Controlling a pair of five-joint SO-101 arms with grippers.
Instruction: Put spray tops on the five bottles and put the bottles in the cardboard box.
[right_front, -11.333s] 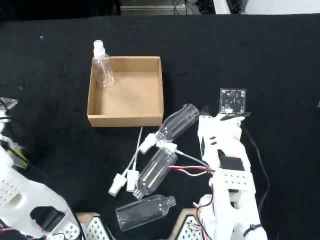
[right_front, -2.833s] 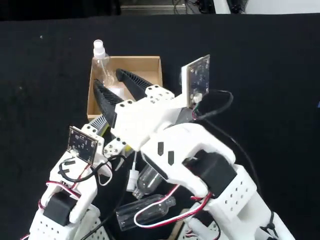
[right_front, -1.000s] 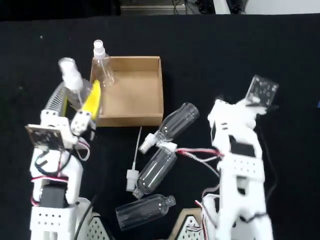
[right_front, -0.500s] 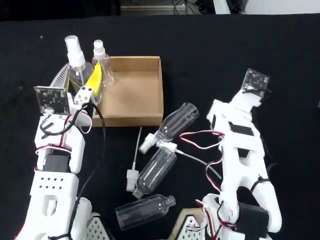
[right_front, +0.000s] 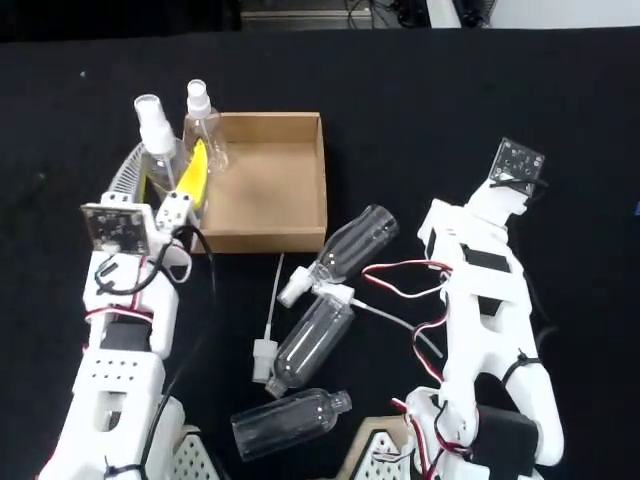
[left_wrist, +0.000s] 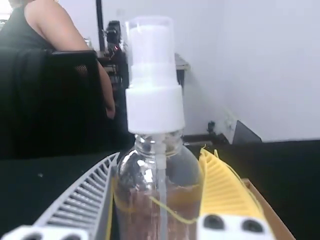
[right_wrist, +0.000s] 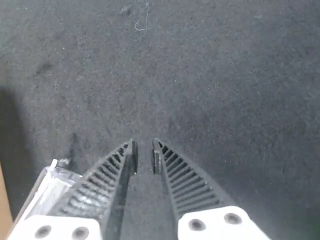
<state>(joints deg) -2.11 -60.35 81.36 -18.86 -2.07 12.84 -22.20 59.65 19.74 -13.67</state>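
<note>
Jaws: left gripper (right_front: 166, 165) clamps clear plastic spray-topped bottle (left_wrist: 152, 197), 9 o'clock of brown cardboard box (right_front: 322, 180); right gripper (right_wrist: 143, 152) near-closed, empty. Likely light, slick: hold mid-body.

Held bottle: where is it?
High view: held bottle stands upright in the left hand, at the left wall of the box, beside the boxed bottle.

- One bottle (right_front: 205, 140) stands in the cardboard box's (right_front: 250, 241) far left corner.
- The left tool (right_front: 170, 155) holds a second bottle (right_front: 155, 150) just left of the box.

Lab-like workroom, black-cloth table (right_front: 500, 100), plain white wall (left_wrist: 265, 60), dark office chair (left_wrist: 60, 105) behind
</note>
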